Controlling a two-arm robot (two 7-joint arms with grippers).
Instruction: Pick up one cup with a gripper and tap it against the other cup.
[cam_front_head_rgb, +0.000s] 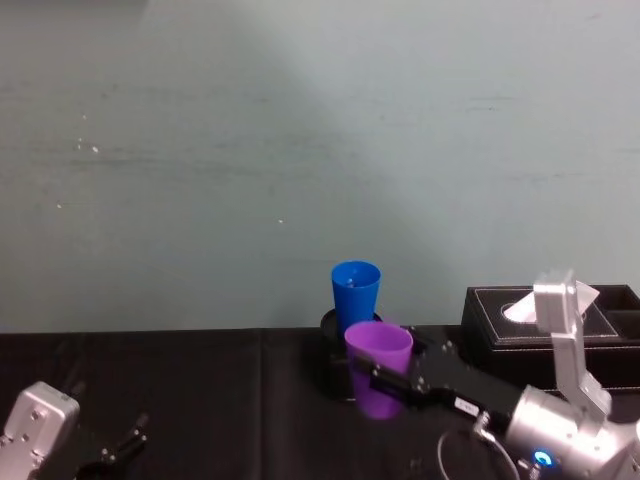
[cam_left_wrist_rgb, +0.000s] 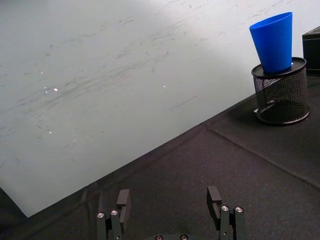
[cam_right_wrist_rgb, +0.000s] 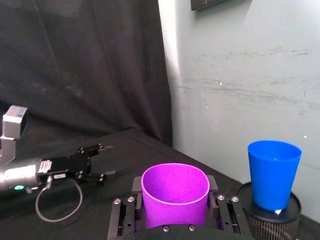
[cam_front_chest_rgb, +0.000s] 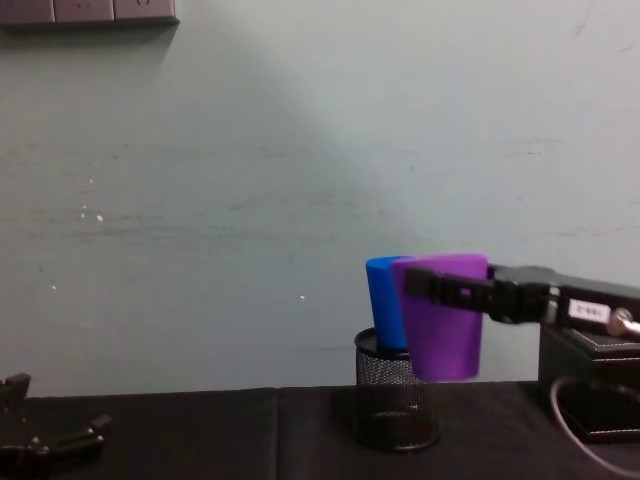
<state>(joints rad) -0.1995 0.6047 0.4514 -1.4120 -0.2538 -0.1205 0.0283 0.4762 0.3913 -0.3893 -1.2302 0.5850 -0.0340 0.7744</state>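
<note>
Purple cup (cam_front_chest_rgb: 443, 318): smooth tapered plastic, upright, mouth up, clamped across its sides by the right gripper (cam_front_head_rgb: 395, 383) and held off the black cloth (cam_front_head_rgb: 200, 400). Blue cup (cam_front_chest_rgb: 384, 304), same shape, stands on an upturned black mesh pen holder (cam_front_chest_rgb: 396, 405). Chest view has them overlapping; right wrist view shows a gap. Left gripper (cam_left_wrist_rgb: 170, 205) idle low left, jaws wide

In the chest view the purple cup (cam_front_chest_rgb: 445, 318) hides part of the blue cup (cam_front_chest_rgb: 381, 305).
</note>
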